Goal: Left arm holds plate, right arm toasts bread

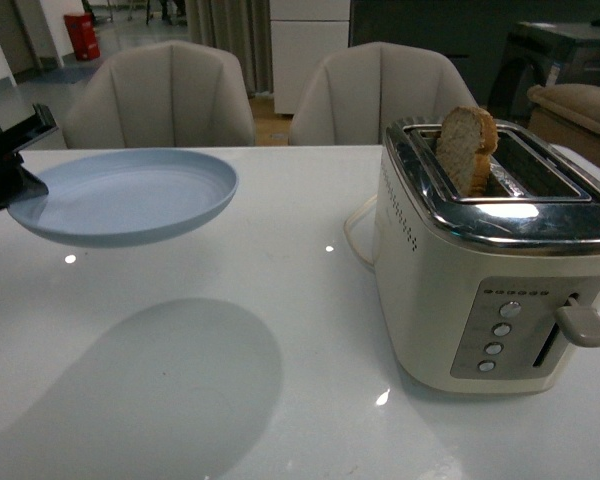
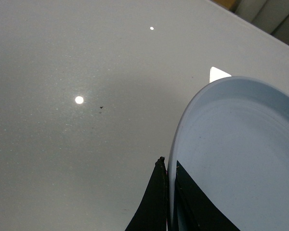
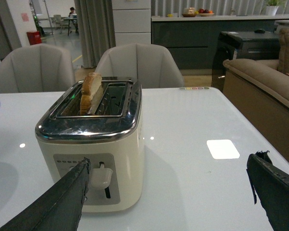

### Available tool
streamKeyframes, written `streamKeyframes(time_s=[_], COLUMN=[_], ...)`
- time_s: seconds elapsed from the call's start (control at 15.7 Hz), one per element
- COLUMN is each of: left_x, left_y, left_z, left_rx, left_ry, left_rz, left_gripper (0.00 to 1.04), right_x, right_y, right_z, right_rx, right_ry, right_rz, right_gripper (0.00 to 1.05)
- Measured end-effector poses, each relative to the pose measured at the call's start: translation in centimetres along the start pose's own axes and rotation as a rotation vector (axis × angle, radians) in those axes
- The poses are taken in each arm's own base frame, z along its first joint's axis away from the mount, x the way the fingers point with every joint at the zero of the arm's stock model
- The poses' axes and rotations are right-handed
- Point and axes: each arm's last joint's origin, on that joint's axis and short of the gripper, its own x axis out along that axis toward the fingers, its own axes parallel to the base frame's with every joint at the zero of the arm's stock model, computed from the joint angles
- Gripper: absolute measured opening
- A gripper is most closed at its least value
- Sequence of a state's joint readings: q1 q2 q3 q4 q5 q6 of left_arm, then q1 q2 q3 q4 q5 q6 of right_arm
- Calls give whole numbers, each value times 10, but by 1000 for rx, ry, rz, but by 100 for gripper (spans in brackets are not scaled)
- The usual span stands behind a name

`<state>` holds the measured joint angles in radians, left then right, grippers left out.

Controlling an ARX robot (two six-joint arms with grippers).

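Observation:
The pale blue plate [image 1: 130, 195] hangs above the white table at the left, casting a shadow below it. My left gripper [image 1: 10, 175] is shut on its rim; in the left wrist view the two black fingers [image 2: 156, 202] pinch the plate [image 2: 241, 149] edge. The bread [image 1: 467, 148] stands upright in the left slot of the cream toaster [image 1: 490, 250], its top sticking out. In the right wrist view the bread [image 3: 90, 91] and toaster [image 3: 94, 144] lie ahead. My right gripper [image 3: 168, 166] is open, wide apart, high over the table in front of the toaster's lever [image 3: 101, 175].
Two beige chairs [image 1: 165, 95] stand behind the table's far edge. A sofa [image 3: 260, 82] is off the table's right side. The toaster's cord [image 1: 355, 235] loops on the table beside it. The lever [image 1: 582, 325] is raised, beside several round buttons.

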<state>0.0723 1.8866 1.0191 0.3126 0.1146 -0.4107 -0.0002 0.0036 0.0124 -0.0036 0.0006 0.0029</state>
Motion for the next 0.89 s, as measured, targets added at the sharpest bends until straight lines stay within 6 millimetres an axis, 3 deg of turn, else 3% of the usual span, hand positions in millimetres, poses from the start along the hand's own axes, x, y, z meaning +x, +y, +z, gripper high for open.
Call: streamKeyframes(time_s=[0.44, 0.89], left_x=[41, 61], left_y=[44, 60], left_z=[-17, -23], left_rx=[-38, -61], left_ry=[-16, 11], left_rz=[167, 256], left_gripper=[3, 3], right_x=[0, 0], right_y=[0, 0], right_z=[0, 0], right_rx=[0, 0], right_ry=[0, 0], right_rz=[0, 0], right_gripper=[98, 98])
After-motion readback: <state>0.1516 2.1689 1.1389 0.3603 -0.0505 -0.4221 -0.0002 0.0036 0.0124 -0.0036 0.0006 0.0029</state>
